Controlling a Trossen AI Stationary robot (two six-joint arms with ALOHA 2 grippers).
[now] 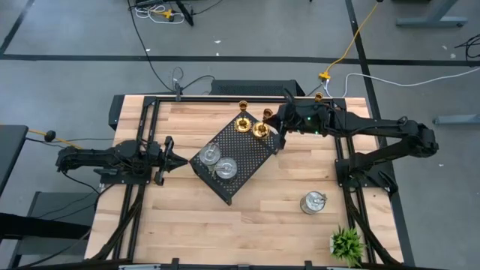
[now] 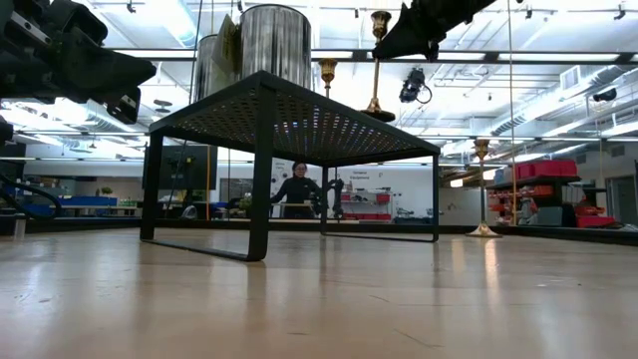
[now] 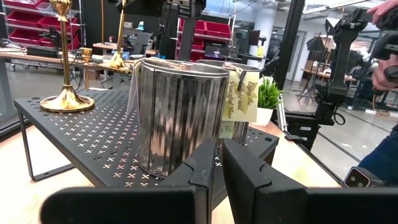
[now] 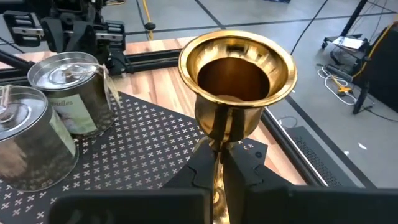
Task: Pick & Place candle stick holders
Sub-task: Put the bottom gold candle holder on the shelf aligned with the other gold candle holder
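Observation:
A black perforated tray (image 1: 247,169) stands in the table's middle. Two squat silver holders (image 1: 208,156) (image 1: 226,168) stand on its near-left part and fill the left wrist view (image 3: 177,112). Two tall gold candle stick holders are at its far end (image 1: 243,124) (image 1: 261,130). My right gripper (image 1: 276,133) is shut on the right one (image 4: 236,74). A third silver holder (image 1: 313,202) stands on the table at the near right. A third gold one (image 2: 483,194) stands on the table at the far right. My left gripper (image 1: 180,160) is shut and empty, just left of the tray. My right gripper pinches the gold holder's stem (image 4: 219,134) just under its cup, between the two fingers. The fingers come from the table's right, slanting down, and lie across the stem. The holder is upright, and its round base (image 2: 377,112) is above the tray's top.
A small green plant (image 1: 346,241) stands at the near right corner. A black frame (image 1: 225,97) runs along the far and side edges of the table. Bare wood lies near the front edge. People show in the room beyond (image 2: 297,189) (image 3: 385,37).

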